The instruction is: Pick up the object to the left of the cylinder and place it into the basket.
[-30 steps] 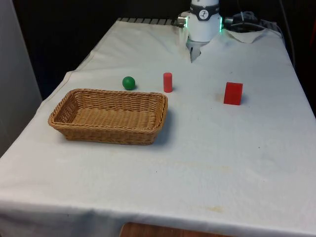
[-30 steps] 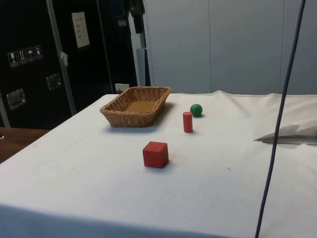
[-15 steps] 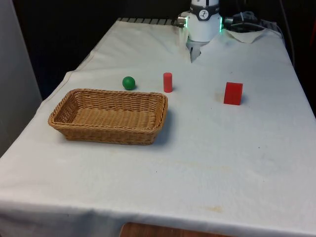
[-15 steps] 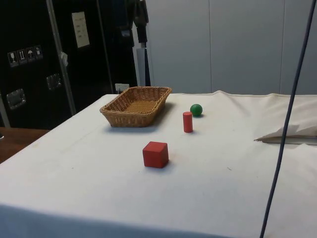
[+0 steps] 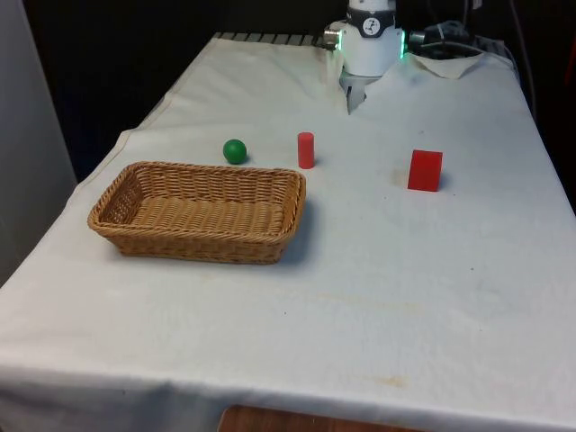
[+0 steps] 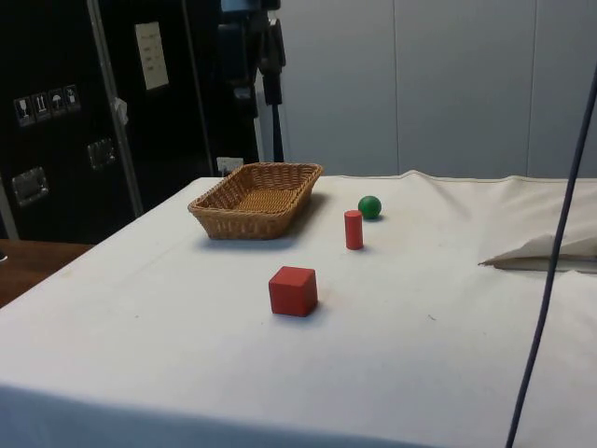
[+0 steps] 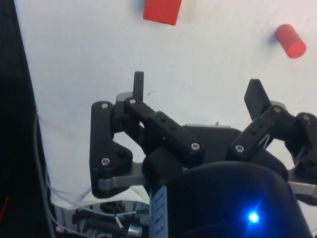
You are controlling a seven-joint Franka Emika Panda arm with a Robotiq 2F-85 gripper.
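Nothing is done yet: the green ball (image 5: 235, 150) sits left of the cylinder (image 5: 306, 150), the basket (image 5: 200, 211) holds nothing, and the hand (image 7: 198, 91) hangs released, high above the counter (image 5: 378, 270).

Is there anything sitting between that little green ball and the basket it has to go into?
Nothing visible does. The green ball rests on the cloth just beyond the wicker basket's far rim; the red cylinder stands off to the front view's right.
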